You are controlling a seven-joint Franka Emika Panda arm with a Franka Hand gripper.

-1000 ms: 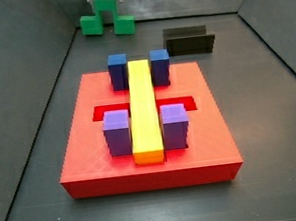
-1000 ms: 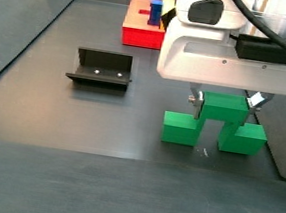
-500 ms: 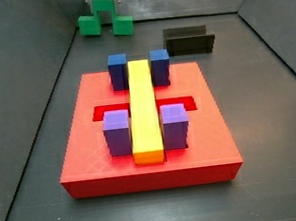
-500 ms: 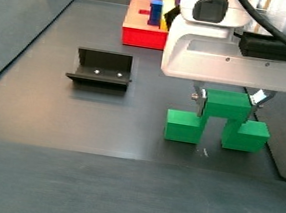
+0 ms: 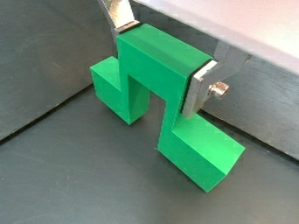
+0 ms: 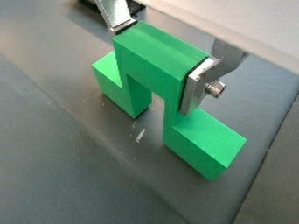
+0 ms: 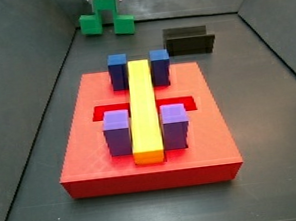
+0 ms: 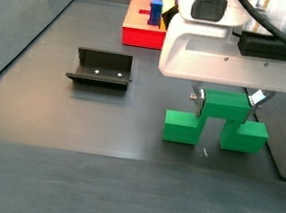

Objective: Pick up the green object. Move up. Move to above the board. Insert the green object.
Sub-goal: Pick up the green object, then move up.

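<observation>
Gripper: the gripper (image 5: 163,54) sits at the far end of the floor from the board, its 2 silver fingers (image 6: 214,77) pressed against opposite faces of the green object's raised centre arch; clenched on that piece in both wrist views.
Green object: the green object (image 5: 158,96) stands upright, a raised open arch joining 2 lower side blocks; in a side view (image 8: 221,121) both side blocks look to be on or just above the dark floor, contact not certain.
Green object, far view: in a side view (image 7: 106,23) it appears small at the back of the floor, under the arm, well apart from the board.
Board: the board (image 7: 88,149) is a flat red square slab lying on the floor, with a recessed slot across its middle.
Yellow bar: the yellow bar (image 7: 142,105) lies lengthwise along the board's centre.
Blue cubes: 2 blue cubes (image 7: 118,70) flank the bar at the far end.
Purple cubes: 2 purple cubes (image 7: 118,132) flank the bar at the near end.
Fixture: the fixture (image 8: 100,70) stands on the floor between the board and the green object, off to one side.
</observation>
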